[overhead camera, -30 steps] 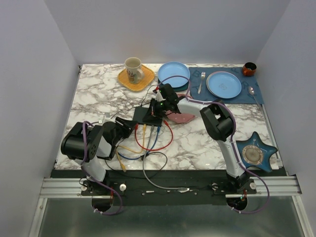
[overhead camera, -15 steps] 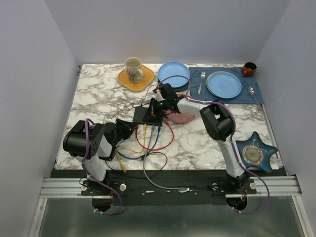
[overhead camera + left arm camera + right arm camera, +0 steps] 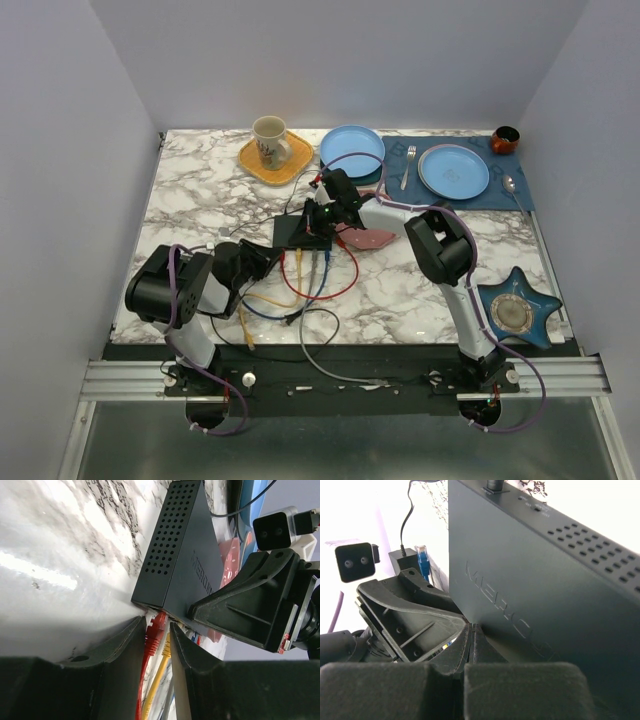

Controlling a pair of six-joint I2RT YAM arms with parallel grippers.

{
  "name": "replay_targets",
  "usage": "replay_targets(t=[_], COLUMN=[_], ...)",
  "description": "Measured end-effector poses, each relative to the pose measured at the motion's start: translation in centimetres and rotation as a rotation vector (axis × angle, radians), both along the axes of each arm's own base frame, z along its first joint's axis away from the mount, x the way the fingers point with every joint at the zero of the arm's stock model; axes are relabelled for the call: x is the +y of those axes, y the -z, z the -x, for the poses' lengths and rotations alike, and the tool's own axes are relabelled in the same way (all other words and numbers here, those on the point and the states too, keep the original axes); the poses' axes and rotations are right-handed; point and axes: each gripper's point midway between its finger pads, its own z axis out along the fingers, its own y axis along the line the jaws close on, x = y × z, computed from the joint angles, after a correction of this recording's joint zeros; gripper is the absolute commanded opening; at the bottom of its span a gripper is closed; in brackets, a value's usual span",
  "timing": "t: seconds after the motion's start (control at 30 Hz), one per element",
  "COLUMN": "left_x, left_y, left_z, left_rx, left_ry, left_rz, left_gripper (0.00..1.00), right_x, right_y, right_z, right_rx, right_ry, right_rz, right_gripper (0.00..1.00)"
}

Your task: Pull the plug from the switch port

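Note:
The switch is a flat black box lying mid-table, with its sockets facing my arms. Red, yellow and blue cables run out of its near edge. In the left wrist view the switch shows its perforated side, and a red plug sits in the corner port with a yellow plug beside it. My left gripper straddles the red plug, jaws narrowly open, one finger against the red plug. My right gripper is shut, its tips pressed down on the switch top.
Loose red, blue, yellow and black cables loop between the switch and the near edge. A pink plate lies right of the switch. At the back are a mug, blue plates and a place mat. A star dish sits front right.
My left gripper has stayed at the switch's near edge and its jaws have narrowed around the red plug. The right arm has stayed on the switch.

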Motion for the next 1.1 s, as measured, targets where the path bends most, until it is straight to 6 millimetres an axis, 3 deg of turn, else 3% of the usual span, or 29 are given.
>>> replay_targets(t=[0.23, 0.63, 1.1], left_x=[-0.4, -0.59, -0.59], left_y=[0.12, -0.12, -0.22], left_z=[-0.13, -0.32, -0.21], left_rx=[0.037, 0.034, 0.014], left_ry=[0.009, 0.012, 0.006], left_rz=[-0.017, -0.014, 0.004], left_gripper=[0.27, 0.0, 0.0], right_x=[0.0, -0.01, -0.01], right_y=[0.0, 0.03, 0.04], right_z=[0.0, 0.01, 0.02], right_rx=[0.0, 0.001, 0.001], right_ry=[0.0, 0.0, 0.0], right_rz=[0.0, 0.001, 0.001], right_gripper=[0.01, 0.01, 0.01])
